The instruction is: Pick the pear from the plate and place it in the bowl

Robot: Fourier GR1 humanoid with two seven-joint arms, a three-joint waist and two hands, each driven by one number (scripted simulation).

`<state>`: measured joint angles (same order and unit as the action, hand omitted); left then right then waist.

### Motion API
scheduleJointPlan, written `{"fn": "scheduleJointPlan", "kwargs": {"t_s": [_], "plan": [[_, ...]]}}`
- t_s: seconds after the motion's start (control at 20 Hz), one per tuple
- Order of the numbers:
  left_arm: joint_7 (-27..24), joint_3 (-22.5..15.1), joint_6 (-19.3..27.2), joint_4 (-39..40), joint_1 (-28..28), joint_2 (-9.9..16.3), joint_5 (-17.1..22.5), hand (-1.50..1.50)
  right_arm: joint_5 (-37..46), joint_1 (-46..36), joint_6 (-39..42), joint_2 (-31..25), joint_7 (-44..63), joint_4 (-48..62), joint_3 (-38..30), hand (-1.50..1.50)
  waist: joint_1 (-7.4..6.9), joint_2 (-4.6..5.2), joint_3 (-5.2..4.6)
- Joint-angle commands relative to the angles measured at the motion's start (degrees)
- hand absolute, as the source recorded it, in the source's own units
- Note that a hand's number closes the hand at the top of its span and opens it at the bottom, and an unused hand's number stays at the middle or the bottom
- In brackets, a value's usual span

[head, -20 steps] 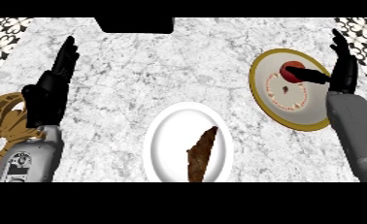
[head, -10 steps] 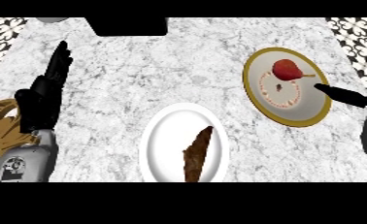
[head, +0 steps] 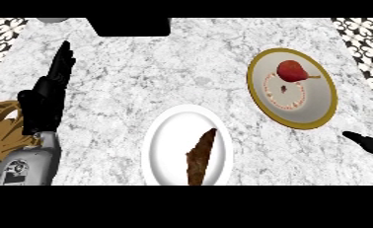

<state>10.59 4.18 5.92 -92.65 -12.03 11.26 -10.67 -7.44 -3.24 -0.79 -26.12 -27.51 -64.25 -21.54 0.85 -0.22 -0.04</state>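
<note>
The pear [head: 292,70] lies on the gold-rimmed plate [head: 250,80], far right on the counter. It sits on the plate's far half with its thin stem pointing right. It is red, smooth and rounded, narrowing toward the stem, so I expect it to roll if nudged sideways. The plate is shallow and cream inside, with a ring of small red marks.

The white dish [head: 153,138] in the near centre is what I take for the bowl. It is glossy and oval from here, well apart from the plate, and already holds a dark brown, rough, tapering piece [head: 200,155]. The pear is not in it, so by my reading the pick is still to be made.

Of my right hand [head: 358,140] only a black tip shows at the right edge, near the plate's near side. I cannot tell how it is set, and nothing is in it that I can see. It needs to come over the pear and close around its body.

My left hand [head: 45,98] rests at the left edge, fingers straight and up, holding nothing. The counter [head: 182,64] is grey-veined marble.
</note>
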Motion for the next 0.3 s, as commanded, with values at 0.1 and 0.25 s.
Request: {"fn": "scheduleJointPlan", "kwargs": {"t_s": [0.1, 0.25], "plan": [[0.75, 0.31, 0.26, 3.43, -4.36, -0.69, -0.95, 0.00, -0.67, 10.19, 1.49, 3.44, -1.52, -10.24, -0.74, -1.50, -0.33, 0.17, 0.02], [-2.31, 0.93, -0.56, 0.97, -0.23, -0.50, -0.41, 0.00, -0.52, 13.20, 4.00, 5.44, -6.06, -9.45, -0.99, -1.50, -0.55, 0.18, 0.04]]}}
